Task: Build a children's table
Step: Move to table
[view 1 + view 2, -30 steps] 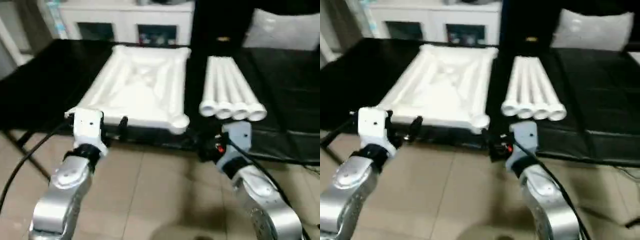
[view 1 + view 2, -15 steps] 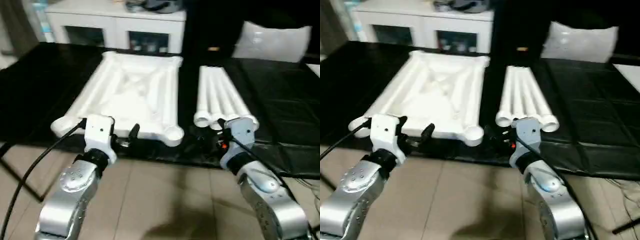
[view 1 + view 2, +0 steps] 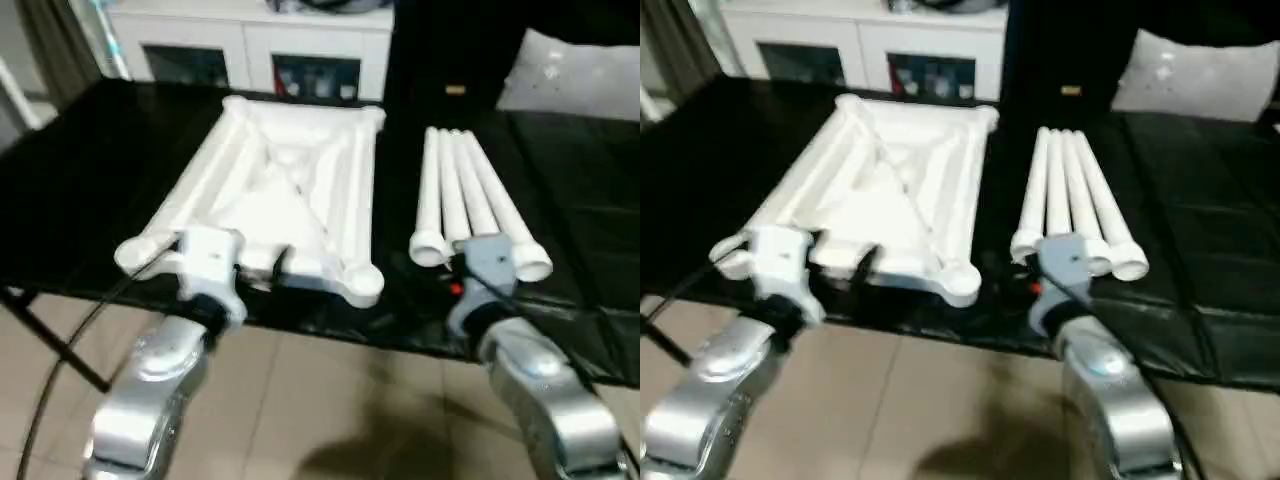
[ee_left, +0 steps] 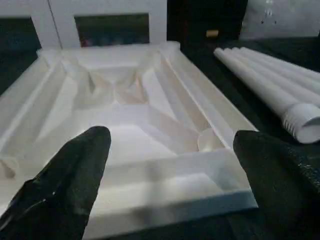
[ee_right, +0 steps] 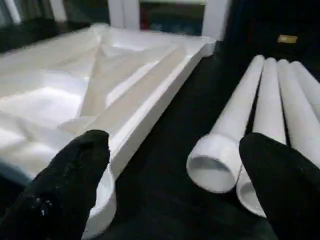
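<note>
The children's table lies in parts on a black table (image 3: 80, 170). Its white square top (image 3: 290, 185) rests upside down with the X ribs up and a round socket (image 3: 365, 283) at the near right corner. Several long white legs (image 3: 470, 195) lie side by side to its right, open ends toward me. My left gripper (image 4: 172, 150) is open at the top's near edge, with the edge between its black fingers (image 4: 92, 150). My right gripper (image 5: 175, 150) is open and empty, facing the gap between the top's near right corner and the nearest leg end (image 5: 212, 162).
A white cabinet (image 3: 250, 40) stands behind the black table, and a white cushion (image 3: 570, 70) lies at the back right. Tiled floor (image 3: 330, 400) is under my forearms. A black cable (image 3: 60, 350) hangs beside my left arm.
The view has shifted. Both arms have come a little forward: the left wrist now overlaps the top's near edge and the right wrist the leg ends. Both grippers stay open.
</note>
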`<state>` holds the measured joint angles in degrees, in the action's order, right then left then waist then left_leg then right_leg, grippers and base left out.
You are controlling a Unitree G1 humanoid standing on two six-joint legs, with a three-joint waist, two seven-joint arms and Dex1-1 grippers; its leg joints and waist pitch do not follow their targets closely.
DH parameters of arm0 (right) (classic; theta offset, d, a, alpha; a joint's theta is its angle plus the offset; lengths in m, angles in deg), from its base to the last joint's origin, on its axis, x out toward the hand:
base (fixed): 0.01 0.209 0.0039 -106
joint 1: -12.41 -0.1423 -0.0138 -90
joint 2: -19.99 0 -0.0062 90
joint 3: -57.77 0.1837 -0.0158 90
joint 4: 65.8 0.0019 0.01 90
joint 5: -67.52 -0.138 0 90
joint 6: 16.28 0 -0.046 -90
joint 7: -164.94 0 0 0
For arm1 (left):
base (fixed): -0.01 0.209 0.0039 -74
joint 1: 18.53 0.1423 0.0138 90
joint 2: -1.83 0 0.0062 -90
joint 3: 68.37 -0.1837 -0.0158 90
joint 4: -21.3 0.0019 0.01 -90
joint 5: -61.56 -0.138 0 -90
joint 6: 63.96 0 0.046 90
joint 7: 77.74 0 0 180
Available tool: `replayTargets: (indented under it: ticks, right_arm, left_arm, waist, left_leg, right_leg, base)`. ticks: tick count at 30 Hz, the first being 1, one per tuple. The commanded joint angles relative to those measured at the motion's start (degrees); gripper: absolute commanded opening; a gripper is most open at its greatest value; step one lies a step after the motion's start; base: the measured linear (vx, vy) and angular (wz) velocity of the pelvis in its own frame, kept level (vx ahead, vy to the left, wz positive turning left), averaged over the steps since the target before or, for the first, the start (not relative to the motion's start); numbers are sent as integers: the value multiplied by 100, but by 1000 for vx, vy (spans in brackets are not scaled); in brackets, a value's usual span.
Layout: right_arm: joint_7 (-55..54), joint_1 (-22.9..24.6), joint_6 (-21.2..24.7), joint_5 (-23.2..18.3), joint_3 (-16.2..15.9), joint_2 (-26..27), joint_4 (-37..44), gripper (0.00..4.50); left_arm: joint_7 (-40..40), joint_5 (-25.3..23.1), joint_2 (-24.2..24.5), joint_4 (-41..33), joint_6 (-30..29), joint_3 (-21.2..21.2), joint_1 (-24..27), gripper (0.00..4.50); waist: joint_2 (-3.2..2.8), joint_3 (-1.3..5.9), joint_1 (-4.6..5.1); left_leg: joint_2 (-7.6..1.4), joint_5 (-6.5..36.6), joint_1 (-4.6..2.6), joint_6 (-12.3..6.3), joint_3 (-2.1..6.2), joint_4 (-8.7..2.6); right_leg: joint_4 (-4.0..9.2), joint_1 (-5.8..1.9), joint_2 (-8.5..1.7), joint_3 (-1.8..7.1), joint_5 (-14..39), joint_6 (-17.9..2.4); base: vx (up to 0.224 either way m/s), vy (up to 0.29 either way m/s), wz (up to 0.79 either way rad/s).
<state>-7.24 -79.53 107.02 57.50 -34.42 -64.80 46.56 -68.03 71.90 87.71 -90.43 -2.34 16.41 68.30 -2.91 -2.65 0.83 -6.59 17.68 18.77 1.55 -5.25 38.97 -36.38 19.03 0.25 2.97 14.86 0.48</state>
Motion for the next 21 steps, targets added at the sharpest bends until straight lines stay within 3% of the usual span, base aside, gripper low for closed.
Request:
replayTargets:
  ticks: [1,2,3,4,5,6,7,9,11,12,13,14,15,16,17,18,19,20,21]
  right_arm:
    - [25,-52,49,-68,-66,24,49,450]
    - [42,-48,30,-42,-102,-3,56,450]
    - [48,-41,22,-22,-119,-6,70,450]
    - [53,-44,30,-20,-123,-2,77,450]
    - [65,-49,50,-15,-133,-3,86,450]
    - [83,-57,66,2,-163,-18,98,450]
    - [83,-57,66,2,-163,-18,98,450]
    - [84,-72,81,50,-183,-40,106,450]
    - [81,-96,83,127,-219,-86,85,450]
    - [70,-108,98,112,-201,-54,54,450]
    - [56,-135,136,115,-186,-38,19,450]
    - [58,-142,134,115,-187,-41,10,450]
    - [68,-171,103,130,-209,-66,-15,450]
    - [73,-202,46,155,-237,-93,-36,450]
    - [68,-213,15,156,-240,-91,-43,450]
    - [66,-220,-2,154,-230,-82,-48,450]
    - [67,-222,-4,153,-227,-80,-50,450]
    - [71,-233,16,149,-229,-77,-43,450]
    - [100,-237,40,149,-251,-72,-11,450]
  left_arm:
    - [55,-24,91,45,-17,97,-79,443]
    - [69,-20,108,54,-25,103,-103,443]
    - [77,-13,114,47,-35,112,-111,443]
    - [93,-4,119,45,-38,116,-121,443]
    - [124,6,130,40,-42,116,-121,443]
    - [180,-2,169,34,-56,91,-105,443]
    - [180,-2,169,34,-56,91,-105,443]
    - [213,-18,186,36,-45,59,-91,443]
    - [203,-19,172,45,-47,51,-107,443]
    - [160,-22,140,57,-50,76,-109,443]
    - [112,-28,110,77,-55,103,-113,443]
    - [102,-30,106,84,-52,110,-113,443]
    - [68,-44,92,114,-36,138,-114,443]
    - [23,-69,74,146,-21,179,-122,443]
    - [-1,-70,58,161,-10,216,-128,443]
    - [-8,-72,42,172,-4,244,-138,443]
    - [-9,-72,39,174,-3,248,-142,443]
    - [-82,-83,8,179,-14,314,-160,443]
    - [-157,-30,-54,175,-47,417,-170,443]
  waist:
    - [-72,133,20]
    - [-124,212,93]
    - [-67,267,62]
    - [-26,353,39]
    - [30,398,-18]
    - [101,359,-15]
    - [112,328,-18]
    - [100,250,16]
    - [89,224,37]
    - [86,213,41]
    - [66,217,28]
    - [99,201,34]
    - [131,214,26]
    - [111,216,20]
    - [149,220,23]
    - [145,256,52]
    - [264,229,15]
    - [153,230,77]
    - [156,206,143]
  left_leg:
    - [-470,-393,-82,788,17,-655]
    - [-862,-404,-455,893,23,-740]
    - [-522,-1253,-117,318,71,-588]
    - [-364,-2065,-22,235,-1,-456]
    - [-296,-2776,54,180,-47,-382]
    - [-256,-2512,176,222,-59,-417]
    - [-266,-2097,196,257,-62,-473]
    - [-370,-526,137,355,-55,-603]
    - [-413,-164,127,295,-40,-661]
    - [-432,-100,108,261,-45,-670]
    - [-415,483,-270,814,-394,-509]
    - [-299,715,-157,948,-447,-556]
    - [-283,640,-146,971,-467,-555]
    - [-306,662,-183,963,-482,-565]
    - [-320,747,-171,867,-478,-574]
    - [-291,730,-145,791,-535,-516]
    - [-283,697,115,537,-362,-626]
    - [-382,916,62,439,-316,-675]
    - [-423,1151,-18,311,-302,-699]
  right_leg:
    - [323,53,-63,302,-152,-1095]
    - [82,466,-222,11,151,-590]
    - [165,147,-515,18,-1187,-720]
    - [132,6,-546,55,-2180,-845]
    - [108,-85,-537,90,-3319,-919]
    - [113,-177,-527,135,-3653,-934]
    - [174,-167,-536,115,-3423,-918]
    - [330,-114,-595,110,-1650,-1059]
    - [387,-110,-625,102,-777,-1144]
    - [411,-78,-629,97,-583,-1176]
    - [608,326,-205,250,465,-839]
    - [622,232,-61,313,903,-633]
    - [611,267,31,383,830,-380]
    - [619,330,65,382,866,-272]
    - [605,344,50,368,896,-173]
    - [648,349,48,443,885,-150]
    - [544,90,-188,358,739,-288]
    - [591,118,-340,355,1313,-386]
    - [632,118,-371,321,1719,-553]
  base:
    - [28,36,-61]
    - [25,35,-51]
    - [25,35,-51]
    - [0,0,0]
    - [0,0,0]
    - [0,0,0]
    - [0,0,0]
    - [-53,-24,6]
    - [0,0,0]
    - [0,0,0]
    - [-53,-15,-10]
    - [-28,-3,-38]
    - [-28,-3,-38]
    - [-18,3,-47]
    - [-36,2,-37]
    - [-36,2,-37]
    - [-45,-2,-25]
    - [0,0,0]
    - [0,0,0]
